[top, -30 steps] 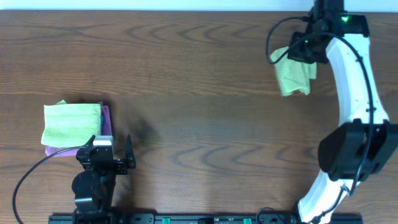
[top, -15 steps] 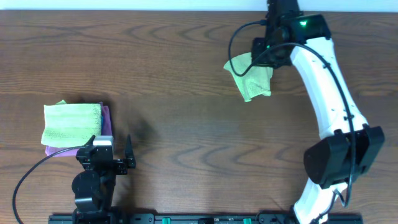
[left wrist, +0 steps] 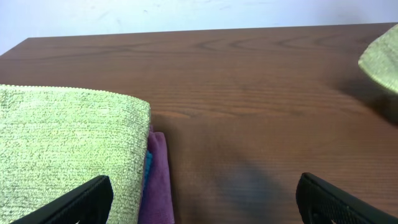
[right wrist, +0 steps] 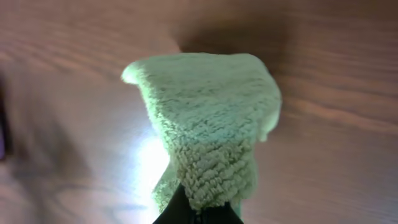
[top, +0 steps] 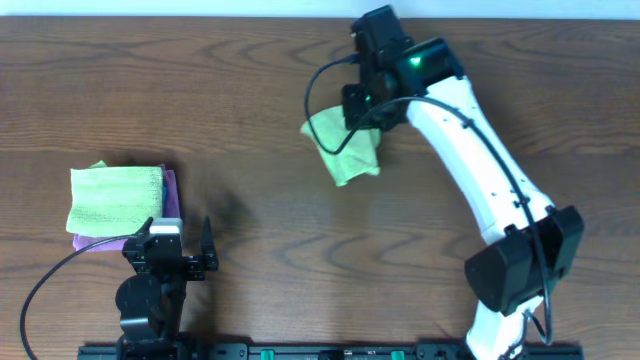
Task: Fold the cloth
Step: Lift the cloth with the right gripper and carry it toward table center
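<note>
Lime-green ribbed microfibre cloth hangs bunched and crumpled from the right gripper, over the half of the brown wood-grain desk toward its far edge, about midway between its left and right edges. In the right wrist view the two black fingers are pressed together on a fold of the cloth at the bottom of the frame, and the rest of it droops away from them in a loose lump. Whether its lowest part touches the desk cannot be told. A corner of the cloth also shows at the right margin of the left wrist view.

Well apart, near the desk's left edge and closer to the front edge, a paler yellow-green folded cloth square lies on top of a purple-pink cloth, whose edge peeks out on the right side. The left gripper sits just in front of this stack, its jaws spread wide and holding nothing.
</note>
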